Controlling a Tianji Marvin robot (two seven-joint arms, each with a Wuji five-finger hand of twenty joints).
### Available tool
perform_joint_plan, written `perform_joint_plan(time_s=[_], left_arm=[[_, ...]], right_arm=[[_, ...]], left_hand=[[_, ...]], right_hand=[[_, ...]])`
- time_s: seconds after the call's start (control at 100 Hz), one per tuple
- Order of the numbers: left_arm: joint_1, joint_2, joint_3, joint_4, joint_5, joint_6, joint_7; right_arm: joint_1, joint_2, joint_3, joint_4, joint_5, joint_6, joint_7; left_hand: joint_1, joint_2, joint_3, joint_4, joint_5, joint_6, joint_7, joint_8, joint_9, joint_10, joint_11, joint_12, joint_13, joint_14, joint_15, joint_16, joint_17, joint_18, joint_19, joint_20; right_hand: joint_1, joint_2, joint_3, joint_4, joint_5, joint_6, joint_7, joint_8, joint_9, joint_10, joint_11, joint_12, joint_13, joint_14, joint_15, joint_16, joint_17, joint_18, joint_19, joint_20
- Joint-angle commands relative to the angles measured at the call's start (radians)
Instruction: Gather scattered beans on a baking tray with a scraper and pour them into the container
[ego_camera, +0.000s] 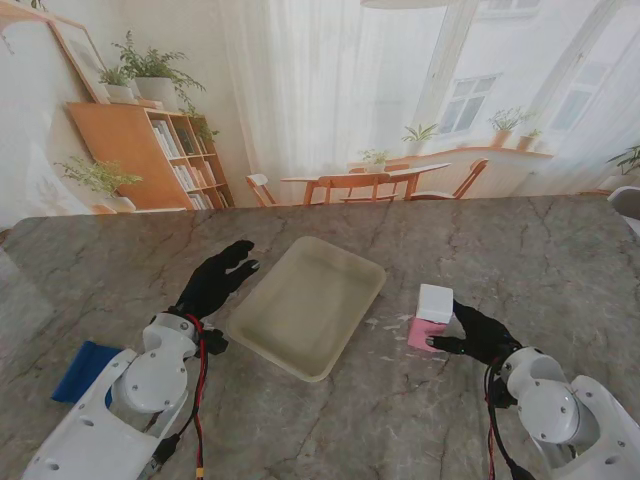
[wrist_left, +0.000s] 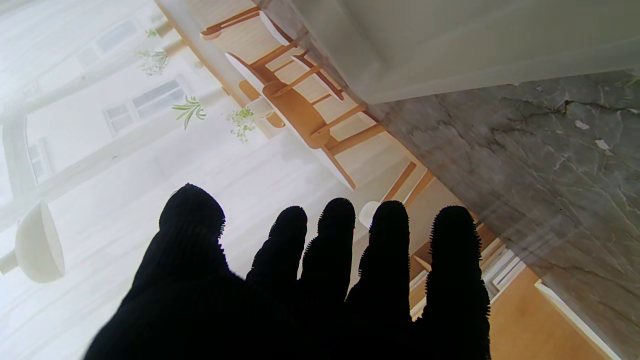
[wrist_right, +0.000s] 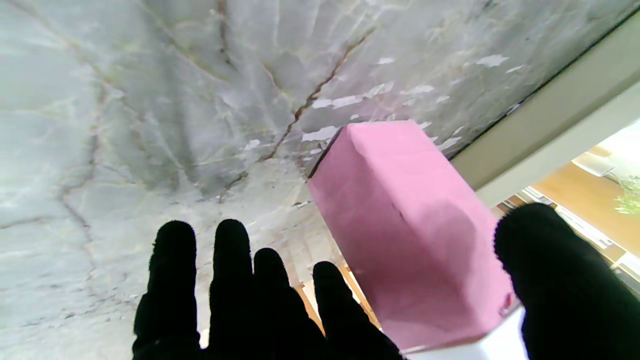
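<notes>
Grey marble table (ego_camera: 480, 400), sunlit dining room behind; cream baking tray (ego_camera: 306, 305) empty-looking; left hand (ego_camera: 215, 280) spread, idle; right hand (ego_camera: 478, 333) open beside pink-and-white box (ego_camera: 430, 318).

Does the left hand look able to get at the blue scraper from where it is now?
Probably yes, but not directly: the left hand is open beside the tray, while the blue scraper lies behind it beside the forearm, nothing on top, so the arm must pull back.

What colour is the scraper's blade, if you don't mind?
Blue, on the scraper; clearest in the stand view.
</notes>
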Motion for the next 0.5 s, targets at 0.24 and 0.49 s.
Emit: perform_joint_plan(time_s=[0.24,0.49], left_arm=[[0.014,0.000,-0.006,-0.010,0.017,0.006,0.000],[0.023,0.001,-0.014,-0.023,0.049,0.004,0.017]], right_arm=[[-0.147,0.022,0.149,-0.161,-0.169,-0.063,0.095],[-0.258,-0.002,0.250,-0.296,-0.291,-0.056,-0.036]], left_hand=[[0.025,0.053,-0.028,0.038,0.016,-0.009,0.003,0.005,-0.024,-0.004,-0.014,0.009,-0.005,0.001,0.006,0.006,-0.018,0.010,-0.023,0.021],[0.025,0.058,-0.027,0.038,0.010,-0.010,0.000,0.003,-0.041,-0.003,-0.021,0.002,-0.041,-0.011,-0.021,-0.019,-0.034,-0.005,-0.084,-0.011]], right_hand=[[0.020,-0.016,-0.002,0.044,0.023,-0.028,-0.011,0.027,0.011,-0.019,-0.026,-0.010,-0.015,0.014,-0.042,-0.024,0.002,0.014,-0.034,0.003],[0.087,-0.011,0.041,0.047,0.105,-0.047,0.036,0.019,0.080,-0.066,-0.002,-0.012,0.023,-0.006,-0.041,-0.033,0.025,0.000,-0.019,0.003]])
